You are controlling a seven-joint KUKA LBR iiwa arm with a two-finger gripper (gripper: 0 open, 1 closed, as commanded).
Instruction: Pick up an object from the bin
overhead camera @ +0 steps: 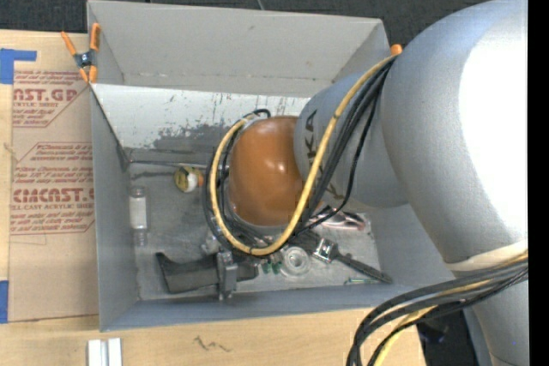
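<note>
My gripper [226, 272] reaches down below the orange cover, near the bin's front wall and left of the middle. A flat black piece [183, 274] lies on the floor right beside it on its left, touching or nearly touching it. Just to the gripper's right lie a small green bit [271, 267] and a clear round cap [296, 261]. I see nothing held by the gripper.
A clear vial [137, 211] lies by the left wall and a brass-coloured round thing [184, 178] sits farther back. At the front right are a metal clip [324, 250], a dark thin tool [364, 269] and a red-and-white item [346, 224]. The arm covers the bin's right half.
</note>
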